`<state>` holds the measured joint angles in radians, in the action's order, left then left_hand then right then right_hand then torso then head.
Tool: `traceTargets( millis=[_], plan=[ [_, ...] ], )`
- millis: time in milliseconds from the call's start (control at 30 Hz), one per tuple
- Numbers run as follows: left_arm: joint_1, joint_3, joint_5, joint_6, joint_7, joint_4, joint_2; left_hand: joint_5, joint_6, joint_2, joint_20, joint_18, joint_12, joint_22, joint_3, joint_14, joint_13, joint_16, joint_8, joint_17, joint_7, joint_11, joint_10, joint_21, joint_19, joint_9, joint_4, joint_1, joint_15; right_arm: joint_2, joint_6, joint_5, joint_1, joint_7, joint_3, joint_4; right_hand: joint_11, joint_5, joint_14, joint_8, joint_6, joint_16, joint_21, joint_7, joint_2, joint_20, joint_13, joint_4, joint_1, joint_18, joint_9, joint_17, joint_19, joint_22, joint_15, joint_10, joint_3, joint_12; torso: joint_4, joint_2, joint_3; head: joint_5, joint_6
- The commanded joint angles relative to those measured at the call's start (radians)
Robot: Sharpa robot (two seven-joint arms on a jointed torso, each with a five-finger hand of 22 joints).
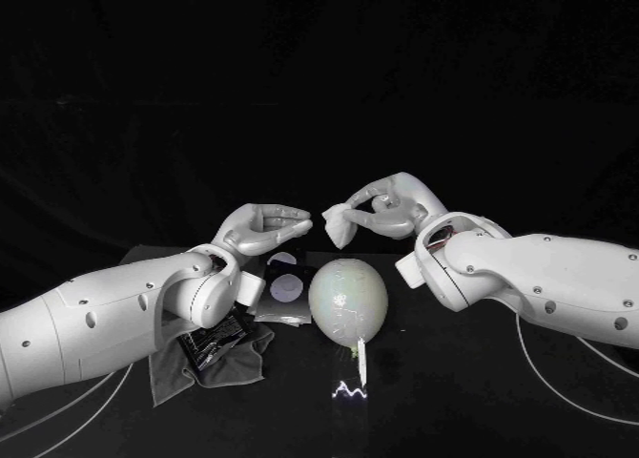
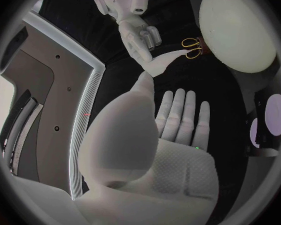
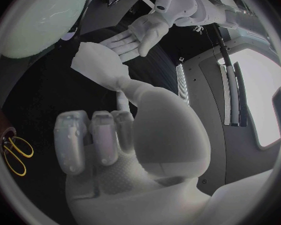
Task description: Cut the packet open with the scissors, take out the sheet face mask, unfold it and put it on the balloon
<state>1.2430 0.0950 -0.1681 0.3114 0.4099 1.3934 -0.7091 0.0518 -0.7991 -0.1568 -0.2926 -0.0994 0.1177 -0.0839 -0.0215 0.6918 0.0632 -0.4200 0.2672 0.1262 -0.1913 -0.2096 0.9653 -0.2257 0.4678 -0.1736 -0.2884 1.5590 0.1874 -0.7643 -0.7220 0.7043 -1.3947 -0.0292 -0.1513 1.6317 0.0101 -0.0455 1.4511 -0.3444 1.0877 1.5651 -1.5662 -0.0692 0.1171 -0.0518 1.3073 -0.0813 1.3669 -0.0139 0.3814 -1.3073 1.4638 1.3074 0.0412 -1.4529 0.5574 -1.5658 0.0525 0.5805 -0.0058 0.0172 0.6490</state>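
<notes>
The right hand (image 1: 385,212) is raised above the table (image 1: 512,410) and pinches the sheet face mask (image 1: 335,225) between thumb and a fingertip, the other fingers curled in. The mask hangs from that grip as a small, pale, folded wad. It is clear of the packet and not on the balloon.

Facing it, the left hand (image 1: 265,229) holds nothing. In the wrist views its fingers lie straight and apart, palm turned toward the mask. The fingertips are just short of the mask's edge, not touching it.

Below and between the two hands the balloon (image 1: 350,301) lies on the table, knot end toward the robot. The packet (image 1: 282,282) lies flat just beside it on the robot's left. The yellow-handled scissors (image 2: 192,48) stand in a brown holder near the balloon.
</notes>
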Motion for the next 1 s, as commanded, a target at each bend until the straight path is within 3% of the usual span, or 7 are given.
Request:
traceTargets(
  millis=[33,267,333,500,600,833,1000],
  plan=[
    [0.001,-0.002,0.124,-0.074,0.034,-0.018,0.02,-0.004,0.033,0.008,0.001,0.007,-0.023,0.022,0.038,-0.008,0.0,0.044,-0.019,-0.015,0.012,-0.003,-0.035,0.036,-0.013,0.007,-0.002,0.01,0.007,0.004,-0.066,-0.097,0.0,0.08,0.001,-0.002,-0.011,-0.003,0.12,-0.004,0.003,0.006,-0.005,-0.004,-0.01,0.003,0.264,0.007,-0.002,0.014,0.002,-0.264,0.107,0.263,0.018,-0.118,0.0,-0.005,0.0011,0.0,-0.0008,0.002,-0.009],
    [0.0,-0.003,0.204,-0.127,0.061,-0.047,0.058,-0.004,0.097,0.021,0.0,0.018,-0.051,0.037,0.08,-0.041,0.0,0.105,-0.051,-0.033,0.01,0.044,-0.084,0.079,-0.035,0.019,0.0,0.033,0.028,0.014,-0.085,-0.175,0.001,0.12,0.001,-0.004,-0.011,-0.003,0.12,-0.004,0.003,0.006,-0.005,-0.004,-0.01,0.003,0.264,0.007,-0.002,0.014,0.002,-0.264,0.107,0.263,0.018,-0.118,0.0,-0.005,0.0014,0.001,-0.0006,0.003,-0.023],
    [0.0,-0.003,0.232,-0.146,0.071,-0.054,0.069,-0.004,0.106,0.024,0.0,0.019,-0.051,0.037,0.084,-0.046,0.0,0.113,-0.055,-0.035,0.01,0.044,-0.087,0.083,-0.033,0.021,0.001,0.038,0.028,0.02,-0.087,-0.199,0.002,0.13,0.002,-0.006,-0.01,-0.003,0.12,-0.005,0.002,0.006,-0.005,-0.004,-0.01,0.002,0.264,0.007,-0.002,0.014,0.003,-0.264,0.107,0.263,0.018,-0.118,0.0,-0.005,0.0017,0.0,-0.0004,0.003,-0.028],
    [0.0,-0.004,0.261,-0.174,0.087,-0.063,0.086,-0.004,0.118,0.032,0.0,0.021,-0.053,0.035,0.095,-0.074,0.001,0.14,-0.06,-0.042,0.004,0.049,-0.102,0.086,-0.012,0.022,0.001,0.051,-0.003,0.03,-0.089,-0.233,0.003,0.139,0.002,-0.013,-0.01,-0.003,0.12,-0.005,0.002,0.006,-0.005,-0.004,-0.01,0.002,0.264,0.007,-0.002,0.014,0.003,-0.264,0.107,0.263,0.018,-0.118,0.0,-0.005,0.0007,0.0,-0.0008,0.003,-0.038],
    [0.0,-0.004,0.279,-0.187,0.091,-0.07,0.097,-0.004,0.121,0.042,0.019,-0.005,-0.051,0.038,0.105,-0.082,0.001,0.157,-0.062,-0.046,-0.001,0.045,-0.105,0.102,-0.021,0.022,0.002,0.06,-0.03,0.037,-0.089,-0.246,0.004,0.143,0.003,-0.016,-0.01,-0.003,0.12,-0.005,0.001,0.006,-0.005,-0.004,-0.011,0.002,0.264,0.007,-0.003,0.014,0.003,-0.264,0.107,0.263,0.018,-0.118,0.0,-0.005,0.0007,0.0,-0.0009,0.0,-0.042],
    [0.0,-0.006,0.305,-0.214,0.094,-0.084,0.118,-0.004,0.103,0.057,0.012,-0.03,-0.045,0.034,0.114,-0.059,0.003,0.161,-0.056,-0.044,-0.011,0.035,-0.094,0.104,0.012,0.017,0.004,0.071,-0.025,0.051,-0.089,-0.26,0.006,0.149,0.004,-0.024,-0.01,-0.003,0.12,-0.005,0.001,0.006,-0.005,-0.004,-0.011,0.002,0.264,0.007,-0.003,0.014,0.003,-0.264,0.107,0.263,0.018,-0.118,0.0,-0.005,0.0013,0.0,-0.0007,-0.002,-0.046],
    [0.0,-0.007,0.314,-0.225,0.093,-0.091,0.128,-0.004,0.057,0.082,0.003,-0.059,-0.035,0.028,0.124,0.027,0.004,0.141,-0.039,-0.032,-0.027,0.016,-0.061,0.098,0.078,0.005,0.011,0.096,-0.016,0.06,-0.09,-0.267,0.008,0.153,0.006,-0.029,-0.01,-0.003,0.12,-0.006,0.0,0.006,-0.005,-0.004,-0.011,0.002,0.264,0.008,-0.003,0.014,0.004,-0.264,0.107,0.263,0.018,-0.118,0.0,-0.005,0.0012,-0.001,-0.0003,-0.002,-0.046]
  ],
)
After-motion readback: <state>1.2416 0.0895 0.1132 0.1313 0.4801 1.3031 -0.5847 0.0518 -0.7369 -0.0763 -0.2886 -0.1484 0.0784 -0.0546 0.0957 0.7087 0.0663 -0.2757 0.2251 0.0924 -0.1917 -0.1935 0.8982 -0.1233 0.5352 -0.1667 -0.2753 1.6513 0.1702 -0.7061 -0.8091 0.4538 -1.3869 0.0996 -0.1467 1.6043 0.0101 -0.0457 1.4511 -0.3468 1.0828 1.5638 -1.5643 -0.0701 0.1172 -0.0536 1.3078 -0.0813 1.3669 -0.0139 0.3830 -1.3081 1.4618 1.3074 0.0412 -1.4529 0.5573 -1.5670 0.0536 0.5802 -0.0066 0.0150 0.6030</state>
